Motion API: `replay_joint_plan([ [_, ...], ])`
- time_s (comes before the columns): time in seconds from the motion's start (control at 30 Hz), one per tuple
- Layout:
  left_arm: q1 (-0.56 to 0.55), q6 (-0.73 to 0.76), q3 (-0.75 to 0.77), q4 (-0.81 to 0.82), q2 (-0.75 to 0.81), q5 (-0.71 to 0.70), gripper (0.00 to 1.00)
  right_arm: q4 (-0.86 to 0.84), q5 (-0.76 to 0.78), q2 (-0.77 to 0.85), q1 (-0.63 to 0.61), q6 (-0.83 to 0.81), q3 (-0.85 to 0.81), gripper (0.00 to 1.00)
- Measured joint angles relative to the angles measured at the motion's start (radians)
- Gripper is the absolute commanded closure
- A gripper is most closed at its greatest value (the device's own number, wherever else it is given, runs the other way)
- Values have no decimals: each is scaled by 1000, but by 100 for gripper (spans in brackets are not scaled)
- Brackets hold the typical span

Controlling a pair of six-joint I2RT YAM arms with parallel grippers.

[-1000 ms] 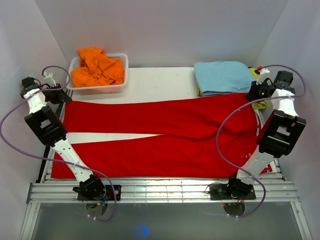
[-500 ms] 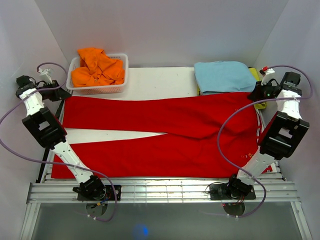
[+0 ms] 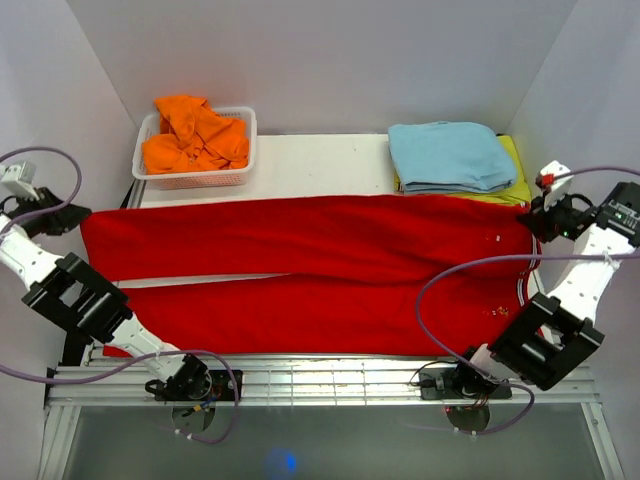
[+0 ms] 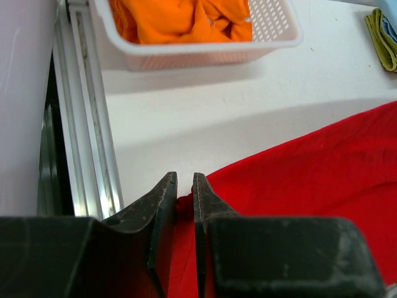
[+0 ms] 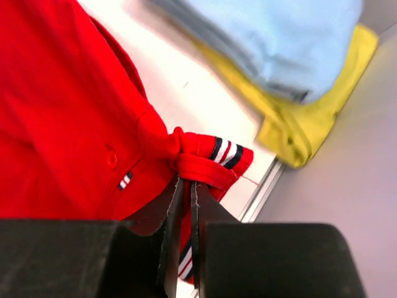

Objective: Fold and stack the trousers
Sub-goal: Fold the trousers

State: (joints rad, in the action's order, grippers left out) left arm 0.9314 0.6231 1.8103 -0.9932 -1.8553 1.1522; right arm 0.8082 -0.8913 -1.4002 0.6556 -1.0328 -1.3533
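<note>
Fingers point(image 4: 162, 205) of the left gripper point(image 4: 184, 180) are pressed almost together, pinching the cuff end of the bright red trousers point(image 3: 320, 240) just past the left edge of the white tabletop point(image 3: 320, 160). Fingers point(image 5: 167, 205) of the right gripper point(image 5: 186, 183) are likewise nearly closed, pinching a bunched fold of the waistband point(image 5: 214, 158), which carries dark and white stripes, at the right edge of the tabletop. The trousers lie lengthwise across the tabletop, reaching from its left edge to its right edge, with the far leg drawn out straight between the two grippers and the near leg lying flat along the near edge. At the far left corner sits a white basket point(image 3: 195, 180) holding a crumpled orange garment point(image 3: 195, 130). At the far right corner a folded light blue garment point(image 3: 450, 150) rests on a yellow cloth point(image 3: 515, 185), just beyond the trousers' far edge.
</note>
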Motion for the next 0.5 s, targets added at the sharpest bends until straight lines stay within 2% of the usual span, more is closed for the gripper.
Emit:
replay_joint_plan([
  [0.1,124,200,-94,-153,65,27,100,113,-3,98,75,-231,119,92],
  [0.3,315,568,-377,-300,111,-30,100,293,68,252,272,-656,397,92],
  [0.4,358,672,-453,-345,100,-63,100,367,104,251,321,-768,439,92],
  [0.5,364,731,-452,-370,89,-60,100,428,93,188,328,-806,385,92],
])
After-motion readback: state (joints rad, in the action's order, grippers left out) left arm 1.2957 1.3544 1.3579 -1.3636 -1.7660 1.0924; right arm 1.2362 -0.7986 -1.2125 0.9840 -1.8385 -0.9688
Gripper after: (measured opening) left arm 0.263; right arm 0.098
